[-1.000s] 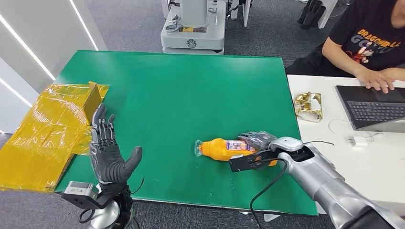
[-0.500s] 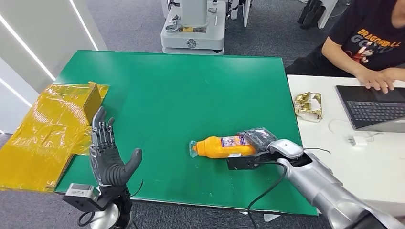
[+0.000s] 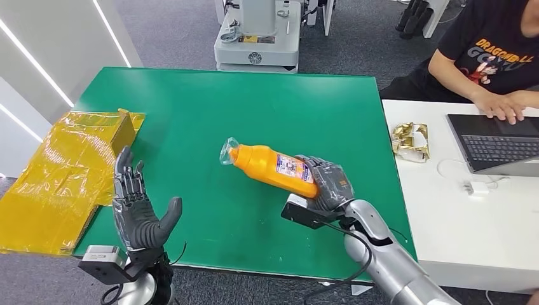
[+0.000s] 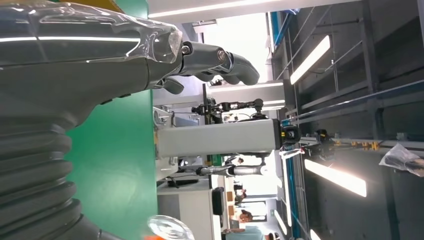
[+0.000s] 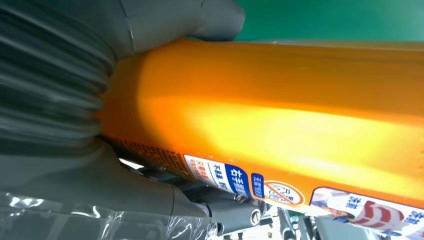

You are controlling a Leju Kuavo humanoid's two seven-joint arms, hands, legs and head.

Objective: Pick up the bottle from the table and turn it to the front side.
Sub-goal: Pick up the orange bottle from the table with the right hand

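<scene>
**Bottle off the table, gripped at its fat end**

Bottle (image 3: 274, 167) is up in the air over the green table (image 3: 210, 108), tilted, w/ the cap end pointing up and away toward the far-left and the base buried in the right hand (image 3: 325, 181). That hand is wrapped round the lower body; thumb on one side, fingers curled over the other, no gap to speak of.

Handling, as I'd judge it: orange plastic, smooth and glossy, so prob. a bit slippery under those hard fingers. Looks rigid enough not to cave in. Can't tell how full it is, so weight's a guess; held out by its base, a full one would tug at the neck end. Grip low on the wide part seems the sensible spot, leaves the label (image 3: 293, 168) free to see while turning.

Shape: rounded shoulders, narrow neck, clear crinkly wrap over the cap (image 3: 228, 151). Label is white/blue print on a glossy sticker.

Left hand (image 3: 135, 204) is up near the table's near-left corner, palm open, fingers spread, holding nothing. Yellow plastic sheet (image 3: 60, 178) beside it, wrinkled and shiny.
</scene>
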